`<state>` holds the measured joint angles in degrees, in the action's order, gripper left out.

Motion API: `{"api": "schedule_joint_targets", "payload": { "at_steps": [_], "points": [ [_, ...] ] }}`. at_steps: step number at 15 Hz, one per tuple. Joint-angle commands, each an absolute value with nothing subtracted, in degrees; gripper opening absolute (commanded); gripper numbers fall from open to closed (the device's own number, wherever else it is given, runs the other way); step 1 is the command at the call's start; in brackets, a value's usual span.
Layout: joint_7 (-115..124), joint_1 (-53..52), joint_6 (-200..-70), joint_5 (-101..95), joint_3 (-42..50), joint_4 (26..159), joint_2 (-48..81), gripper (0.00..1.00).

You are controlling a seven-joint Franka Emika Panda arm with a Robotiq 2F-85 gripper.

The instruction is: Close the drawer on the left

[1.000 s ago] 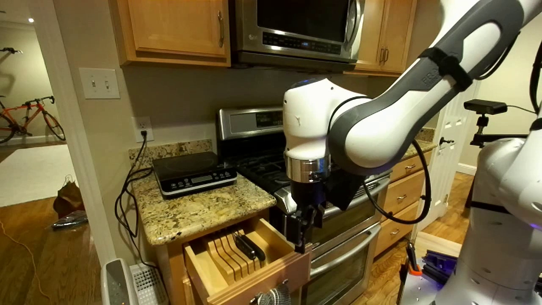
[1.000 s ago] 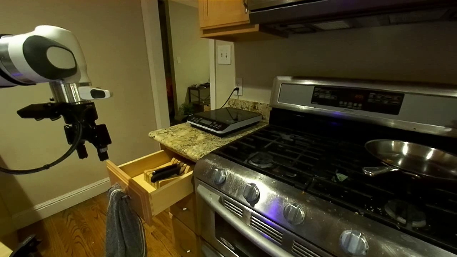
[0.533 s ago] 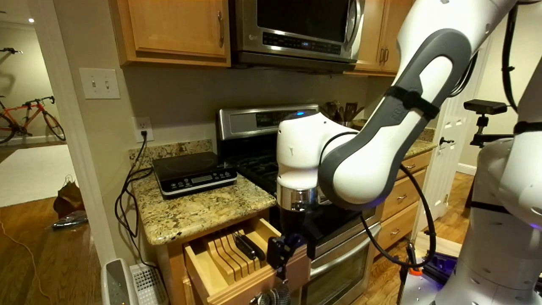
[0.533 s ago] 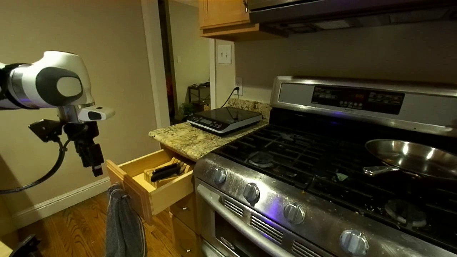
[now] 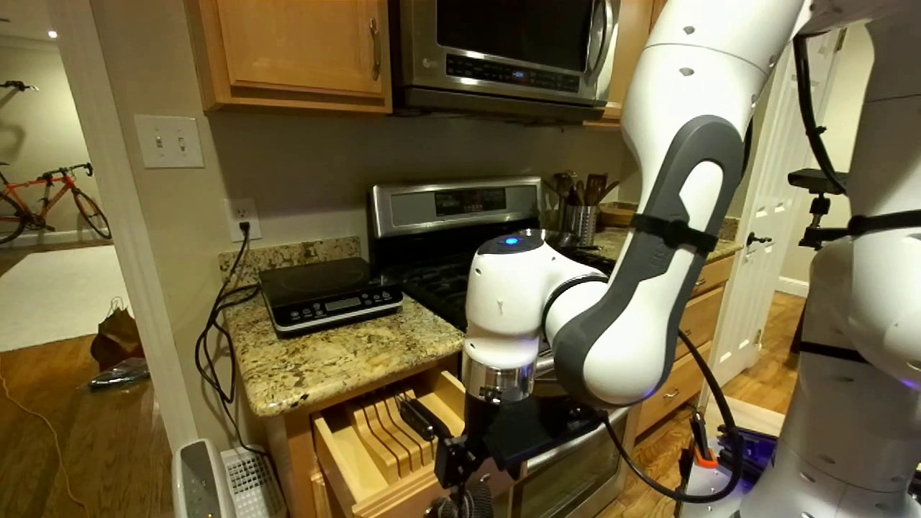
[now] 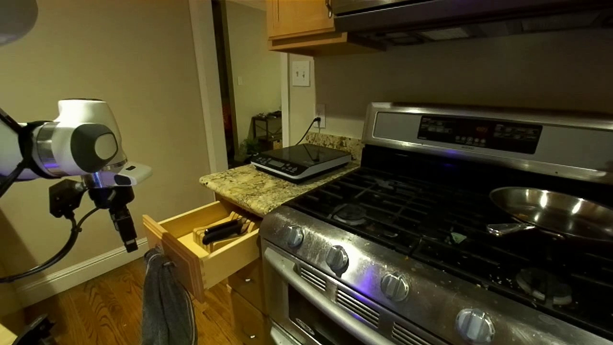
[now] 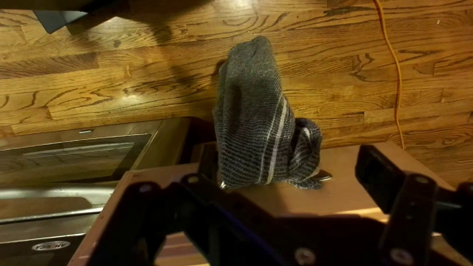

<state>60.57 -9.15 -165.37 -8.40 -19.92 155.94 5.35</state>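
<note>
The honey-oak drawer [image 5: 406, 496] stands open below the granite counter, with a slotted knife tray and black-handled knives [image 6: 225, 231] inside. Its flat front [image 6: 179, 263] shows in both exterior views and from above in the wrist view [image 7: 343, 194]. A grey striped towel [image 7: 255, 122] hangs over its handle and also shows in an exterior view [image 6: 165, 297]. My gripper [image 6: 130, 245] is open and empty, pointing down just outside the drawer front, with a small gap visible. In an exterior view the gripper [image 5: 460, 496] covers part of the front. In the wrist view the towel lies between its fingers [image 7: 290, 166].
The stove [image 6: 373, 268] with its oven handle [image 6: 316, 302] stands right beside the drawer. A portable cooktop [image 5: 327, 295] sits on the granite counter [image 5: 345, 352] above. A steel pan [image 6: 555, 213] is on the stove. An orange cord [image 7: 397, 74] lies on the floor.
My gripper has moved down, from above the drawer front's top edge to lower in front of it. The wrist has also turned. The drawer and towel have not moved.
</note>
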Motion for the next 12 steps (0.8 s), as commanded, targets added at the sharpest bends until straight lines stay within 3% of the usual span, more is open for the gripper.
{"api": "schedule_joint_targets", "payload": {
  "at_steps": [1,5,12],
  "points": [
    [68.32,-10.49,-167.52,-17.03,-15.91,153.26,9.75,0.94],
    [71.53,-11.28,-167.59,-23.68,-11.76,148.47,14.98,1.00],
    [69.70,-10.76,-169.89,-24.25,-9.62,141.82,23.82,0.99]
  ]
}}
